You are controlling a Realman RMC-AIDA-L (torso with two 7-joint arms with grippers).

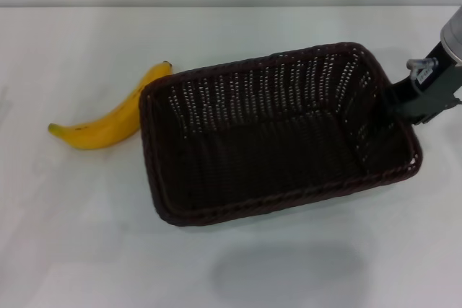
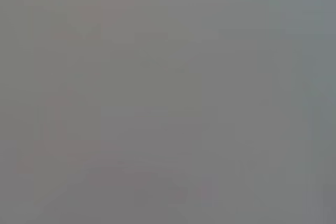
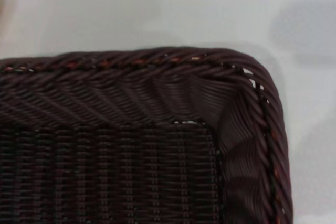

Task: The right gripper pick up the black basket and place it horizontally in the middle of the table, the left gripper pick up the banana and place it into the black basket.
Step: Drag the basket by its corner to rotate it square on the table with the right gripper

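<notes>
Dark woven wicker basket (image 1: 278, 131) sits mid-tabletop (image 1: 86, 236), the curved yellow banana (image 1: 108, 119) touching its left end. Right gripper (image 1: 404, 99) meets its right rim; finger state unclear.

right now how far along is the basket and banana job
In hand: the right gripper sits at the black basket's right rim; the basket rests on the table. Left: letting go of it, then the banana, outside the basket's left end. Left gripper not visible.
</notes>
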